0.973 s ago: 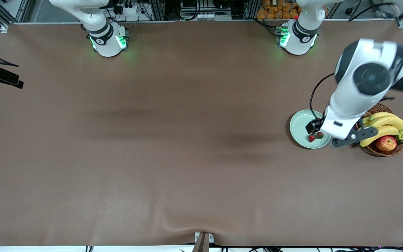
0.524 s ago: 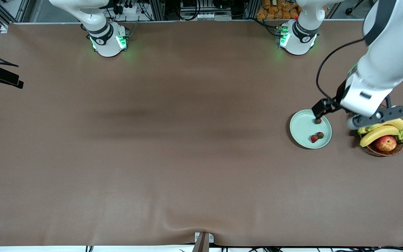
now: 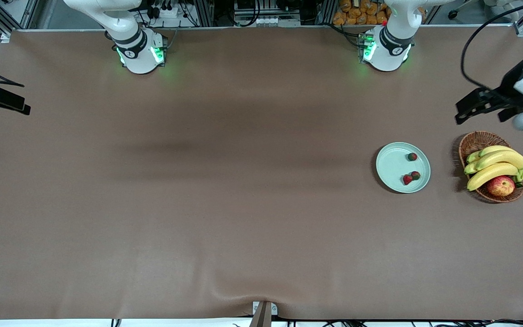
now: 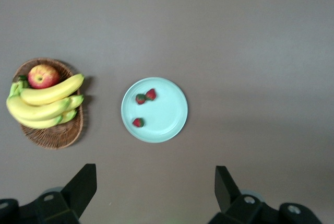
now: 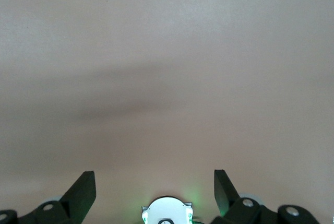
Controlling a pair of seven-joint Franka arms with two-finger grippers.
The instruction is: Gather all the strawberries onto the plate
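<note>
I see all three tiny red strawberries with dark green caps lying in the round pale mint-green plate (image 3: 395, 167), which sits on the brown surface (image 3: 225, 190) toward the left arm's end. Two strawberries (image 3: 411, 177) lie touching each other near the rim nearest the front camera; the third strawberry (image 3: 411, 156) lies apart from them, farther from that camera. Just beside the plate, nearer the surface's end, stands a brown woven wicker basket (image 3: 476, 141) holding a bunch of yellow bananas (image 3: 497, 165) and a red-yellow apple (image 3: 500, 185).

My left hand (image 4: 155, 179) hangs high over bare surface near the basket, fingers spread wide and holding nothing. My right hand (image 5: 155, 182) waits over bare surface by its own base, fingers likewise wide apart and empty.
</note>
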